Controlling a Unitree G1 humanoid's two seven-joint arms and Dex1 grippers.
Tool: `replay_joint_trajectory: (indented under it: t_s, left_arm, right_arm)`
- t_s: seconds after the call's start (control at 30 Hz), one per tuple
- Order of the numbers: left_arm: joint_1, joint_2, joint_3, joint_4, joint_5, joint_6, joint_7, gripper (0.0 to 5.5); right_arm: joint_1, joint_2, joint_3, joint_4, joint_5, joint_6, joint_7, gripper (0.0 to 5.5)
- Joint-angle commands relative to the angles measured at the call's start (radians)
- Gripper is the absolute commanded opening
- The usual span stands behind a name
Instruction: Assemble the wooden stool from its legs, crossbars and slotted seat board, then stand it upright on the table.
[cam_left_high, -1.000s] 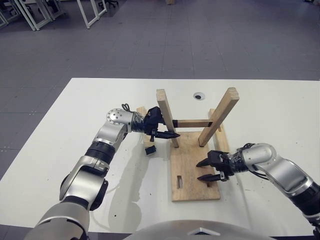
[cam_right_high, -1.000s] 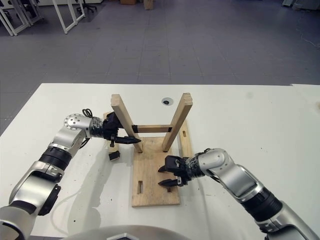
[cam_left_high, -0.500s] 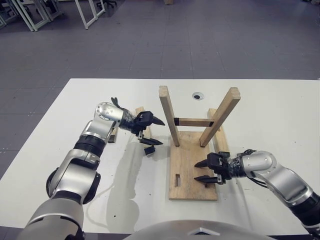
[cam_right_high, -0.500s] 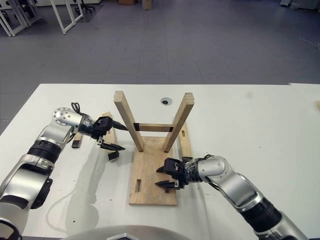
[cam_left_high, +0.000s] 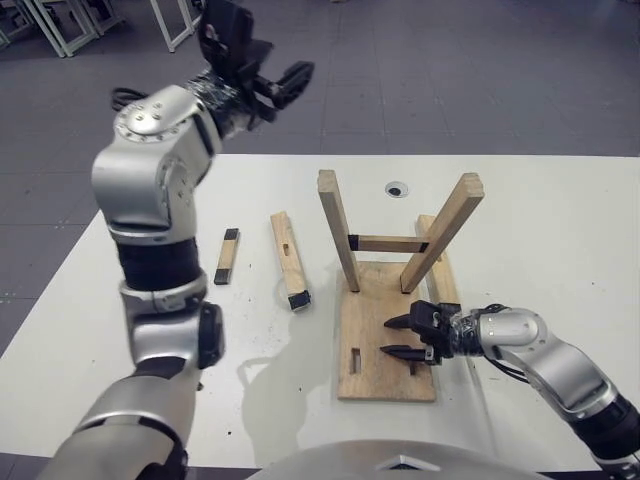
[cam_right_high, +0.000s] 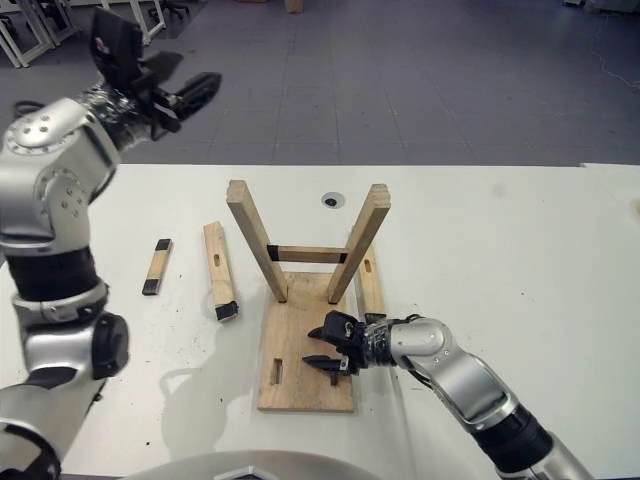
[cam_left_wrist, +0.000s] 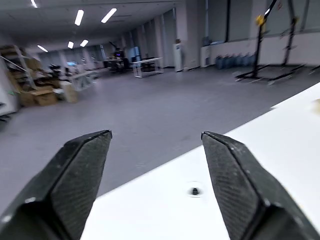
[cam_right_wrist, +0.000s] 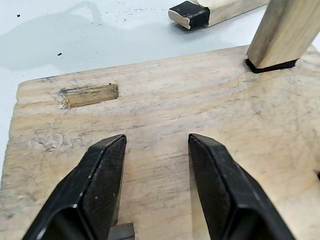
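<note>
Open lab hall, grey floor (cam_left_high: 450, 70), ceiling strip lights (cam_left_wrist: 80, 16), distant workbenches (cam_left_wrist: 147, 64), stacked boxes (cam_left_wrist: 32, 96)

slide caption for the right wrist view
Open right pincer over the slotted seat board, two legs already fitted.

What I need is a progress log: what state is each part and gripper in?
Seat board: lying flat on table.
Left inserted leg: standing in the board.
Right inserted leg: standing in the board.
Fitted crossbar: joined between those legs.
Loose leg: lying flat on table.
Short crossbar: lying flat, loose.
Left gripper: open, empty, raised.
Right gripper: open, empty, above the board.
</note>
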Motion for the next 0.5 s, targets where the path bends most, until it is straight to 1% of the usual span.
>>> replay_joint_trajectory:
  t_s: [0.03,0.1,0.2,0.23,0.3,0.33,0.4,0.47,0.5]
  left_arm:
    - [0.122,-0.254,-0.001,-0.327,-0.095,0.295,0.163,2.94]
    - [0.165,-0.290,-0.031,-0.349,-0.102,0.265,0.191,2.94]
    - [0.158,-0.309,-0.004,-0.347,-0.105,0.230,0.240,2.94]
    - [0.119,-0.326,0.039,-0.345,-0.117,0.186,0.264,2.94]
    - [-0.049,-0.387,0.176,-0.360,-0.203,0.093,0.335,2.94]
    - [-0.123,-0.403,0.223,-0.366,-0.246,0.067,0.365,2.94]
    - [-0.214,-0.393,0.253,-0.370,-0.299,0.049,0.400,2.94]
    - [-0.156,-0.371,0.230,-0.352,-0.300,0.093,0.427,2.94]
    - [-0.074,-0.367,0.205,-0.343,-0.298,0.115,0.426,2.94]
  right_arm:
    - [0.056,-0.001,0.022,0.020,-0.019,0.095,-0.032,2.32]
    - [0.052,0.003,0.026,0.025,-0.021,0.095,-0.033,2.32]
    - [0.058,0.002,0.026,0.019,-0.019,0.099,-0.037,2.32]
    - [0.063,0.002,0.025,0.017,-0.019,0.099,-0.038,2.32]
    - [0.078,0.002,0.025,0.009,-0.019,0.102,-0.045,2.32]
    - [0.085,0.003,0.025,0.004,-0.018,0.103,-0.048,2.32]
    - [0.098,0.006,0.029,-0.006,-0.018,0.106,-0.056,2.32]
    - [0.100,0.010,0.032,-0.009,-0.016,0.111,-0.061,2.32]
    - [0.101,0.010,0.031,-0.012,-0.014,0.113,-0.062,2.32]
